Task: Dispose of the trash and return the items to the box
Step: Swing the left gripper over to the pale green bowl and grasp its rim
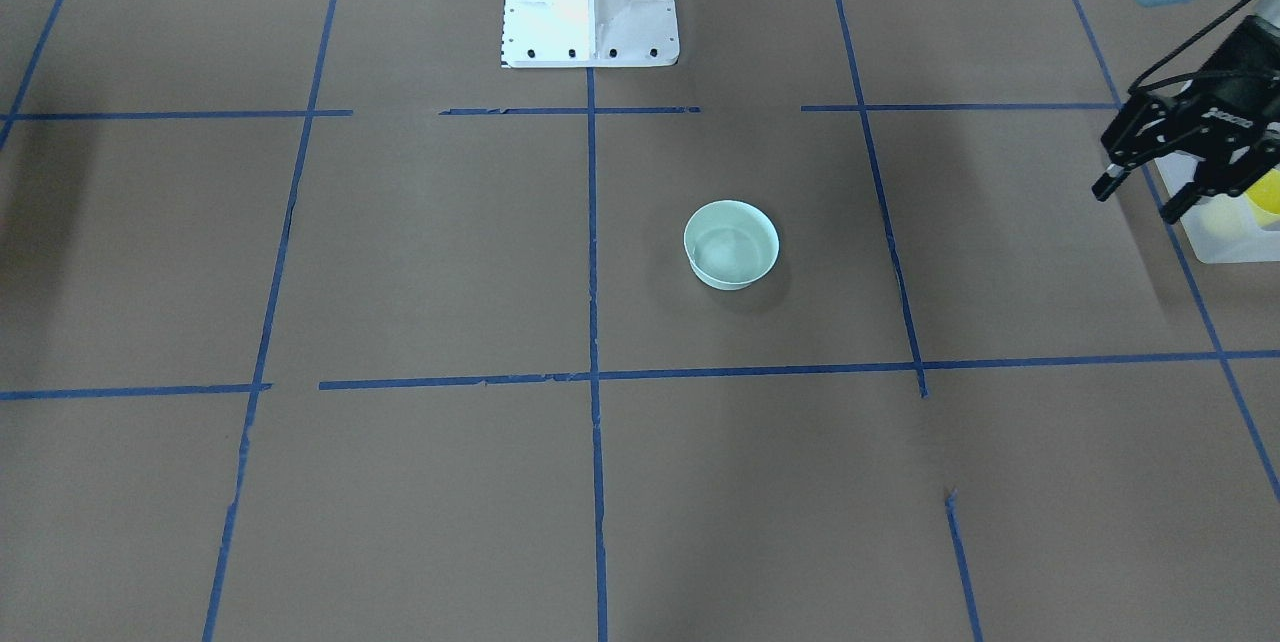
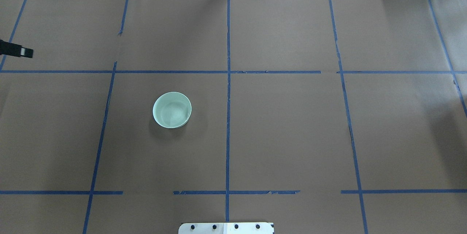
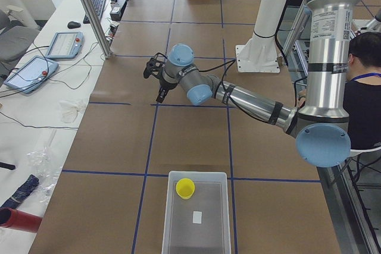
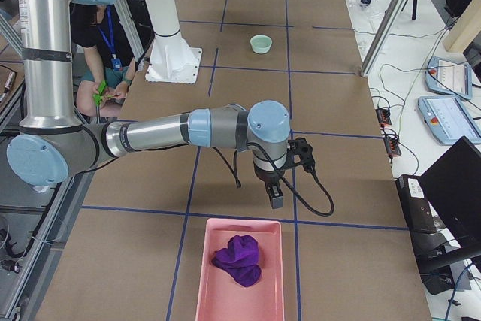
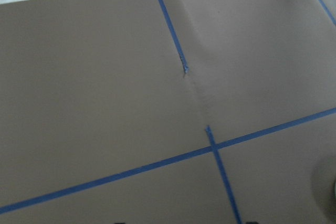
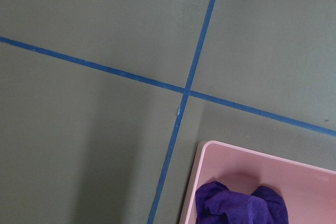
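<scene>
Roughly two-thirds done, by my read. Yellow cup (image 3: 185, 188) was already inside the box (image 3: 208, 236), standing upright near the box's end that faces the rest of the surface (image 2: 292, 135). Mint-green bowl (image 2: 172, 110) was the one item left out: upright, looked empty, alone and well apart from the box, out toward mid-surface. Purple cloth (image 4: 239, 261), which I took for the trash, lay in a pink tray (image 4: 263, 298) at the end of the surface opposite the box, so the disposal part looked finished. Left pincer (image 1: 1134, 203) hung in the air near the box on its bowl-ward side, fingers spread wide with nothing between them. Right pincer (image 4: 275, 197) hovered by the pink tray, far from the box; it only showed in the side view, so I couldn't tell how its fingers stood, but it held nothing. Remaining, as I judged it: left arm fetches the bowl and drops it in the box next to the cup.
</scene>
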